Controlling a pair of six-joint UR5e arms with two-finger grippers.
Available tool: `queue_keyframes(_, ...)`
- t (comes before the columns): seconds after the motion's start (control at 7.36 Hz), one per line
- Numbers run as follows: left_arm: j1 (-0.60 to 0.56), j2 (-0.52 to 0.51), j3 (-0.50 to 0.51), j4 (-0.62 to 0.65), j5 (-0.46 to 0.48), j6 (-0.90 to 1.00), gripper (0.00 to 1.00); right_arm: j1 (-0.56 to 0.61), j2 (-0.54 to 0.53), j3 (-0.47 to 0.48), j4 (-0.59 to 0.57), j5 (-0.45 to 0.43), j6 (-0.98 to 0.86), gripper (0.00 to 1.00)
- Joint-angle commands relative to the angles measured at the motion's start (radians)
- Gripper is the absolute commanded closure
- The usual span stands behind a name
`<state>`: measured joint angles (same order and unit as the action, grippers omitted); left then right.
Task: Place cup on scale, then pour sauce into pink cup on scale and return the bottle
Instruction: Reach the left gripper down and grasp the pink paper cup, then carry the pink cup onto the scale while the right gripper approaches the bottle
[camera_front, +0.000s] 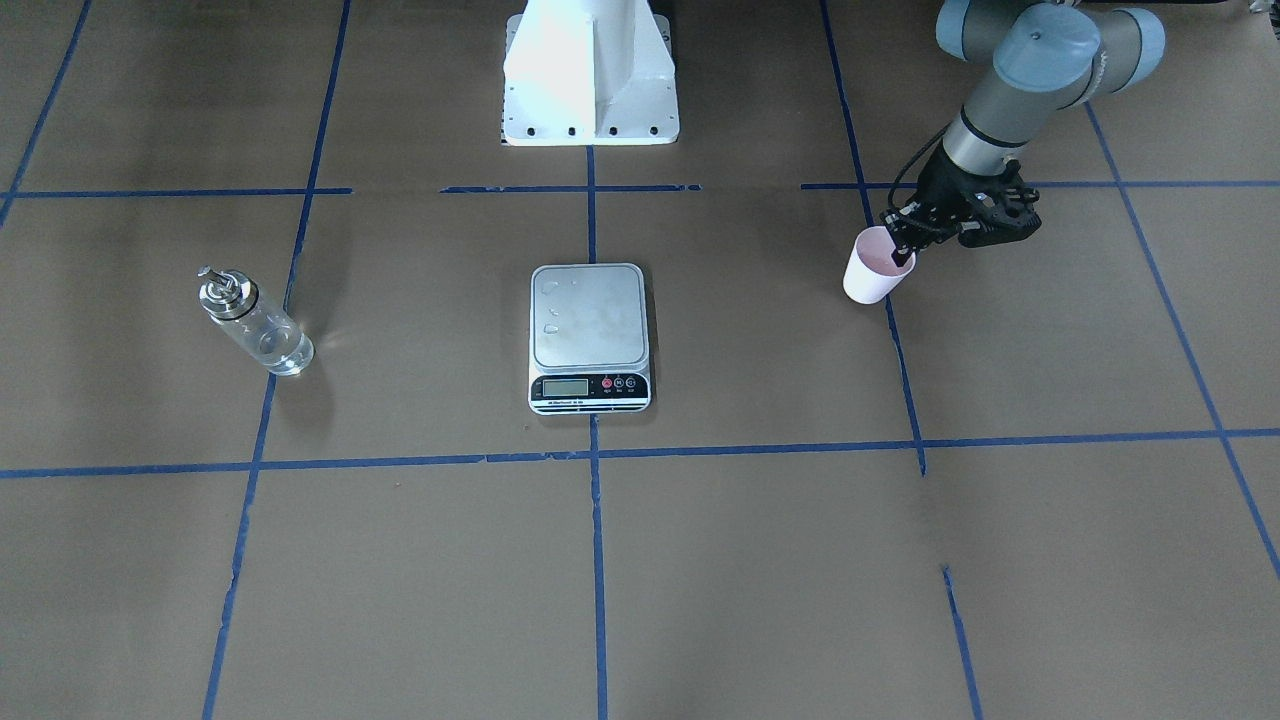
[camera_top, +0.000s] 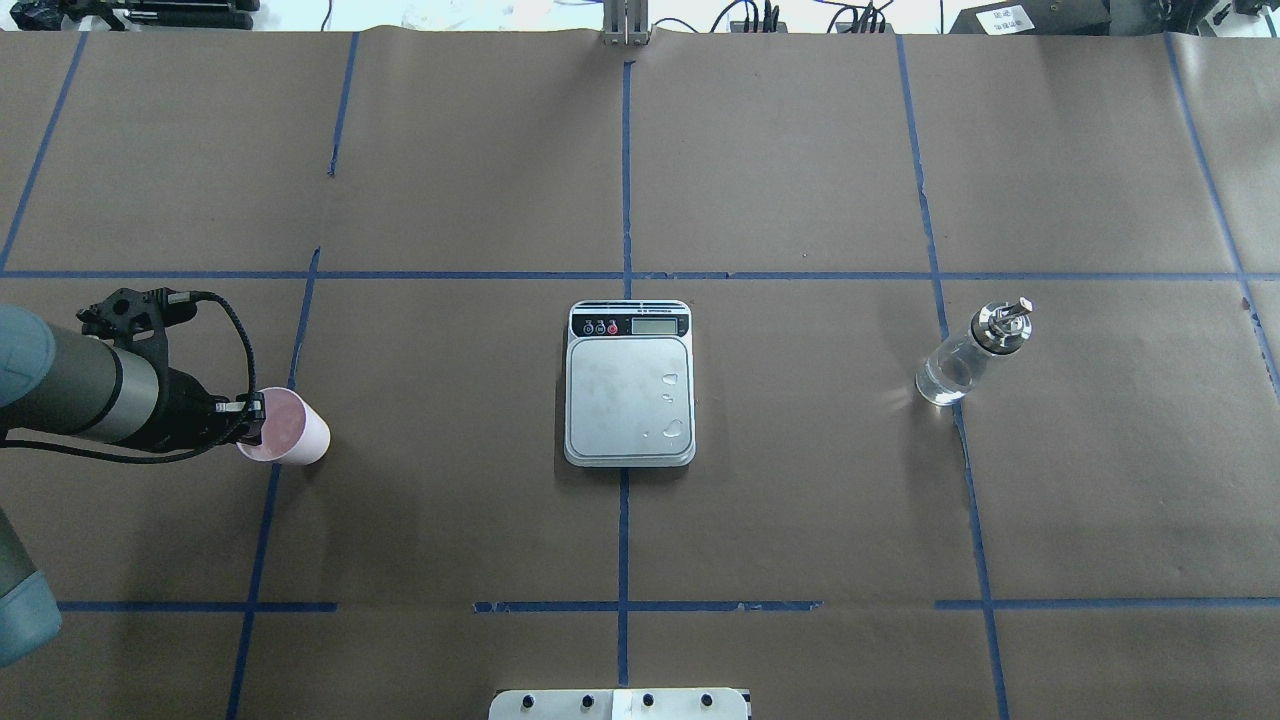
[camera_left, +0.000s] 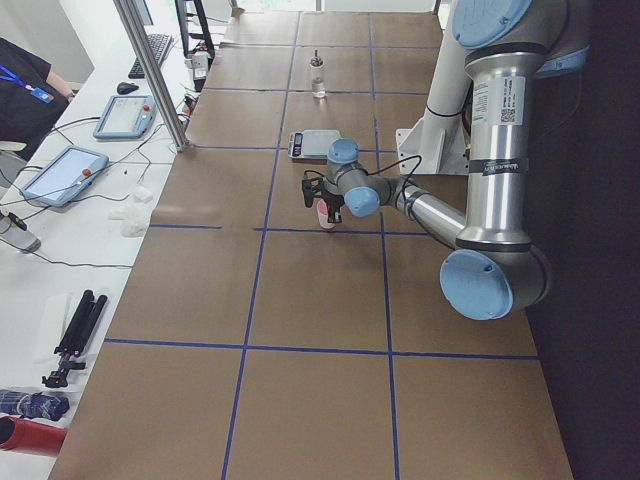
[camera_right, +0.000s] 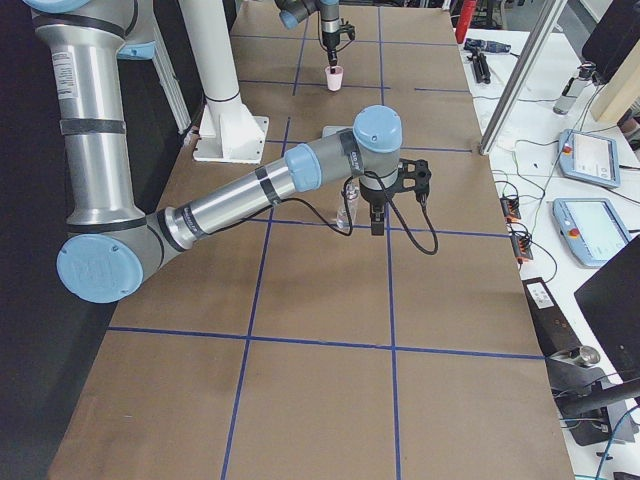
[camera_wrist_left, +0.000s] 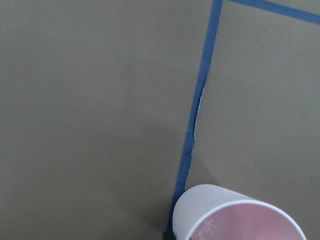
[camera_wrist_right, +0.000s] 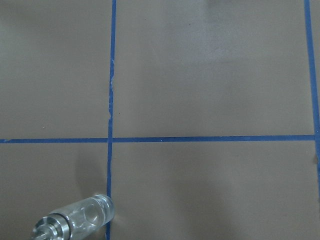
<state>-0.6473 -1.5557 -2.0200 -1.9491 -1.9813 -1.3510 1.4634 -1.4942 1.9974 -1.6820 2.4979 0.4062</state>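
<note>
The pale pink cup (camera_top: 290, 437) stands at the table's left end, also seen in the front view as cup (camera_front: 876, 268). My left gripper (camera_top: 252, 422) reaches in from the left, shut on the near rim with one finger inside. The silver scale (camera_top: 630, 395) lies at the table's centre with nothing on it but a few droplets. The clear glass bottle (camera_top: 965, 358) with the water-like sauce stands far right, upright. My right gripper (camera_right: 375, 225) shows only in the exterior right view, hanging beside the bottle (camera_right: 346, 213); I cannot tell whether it is open or shut.
The white robot base (camera_front: 590, 75) stands on my side of the scale. Blue tape lines (camera_top: 624, 540) grid the brown paper. Side benches hold tablets (camera_left: 62, 172) and tools, and a person (camera_left: 22, 90) sits at one bench.
</note>
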Motion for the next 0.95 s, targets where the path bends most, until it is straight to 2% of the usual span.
queue_keyframes(0.0,-0.038,-0.169,-0.129,0.349,-0.042,0.001,1.00,-0.075,0.018,0.081,0.002,-0.014,0.155,0.00)
queue_keyframes(0.14,-0.044,-0.345,-0.126,0.547,-0.042,0.001,1.00,-0.130,0.049,0.110,-0.001,-0.069,0.246,0.00)
queue_keyframes(0.27,-0.045,-0.463,-0.124,0.662,-0.044,-0.002,1.00,-0.190,0.052,0.133,-0.001,-0.129,0.314,0.00)
queue_keyframes(0.54,-0.040,-0.545,-0.079,0.679,-0.062,-0.019,1.00,-0.260,0.040,0.222,0.001,-0.164,0.424,0.00)
queue_keyframes(0.82,-0.038,-0.654,0.016,0.679,-0.062,-0.080,1.00,-0.409,-0.029,0.358,0.005,-0.339,0.520,0.00)
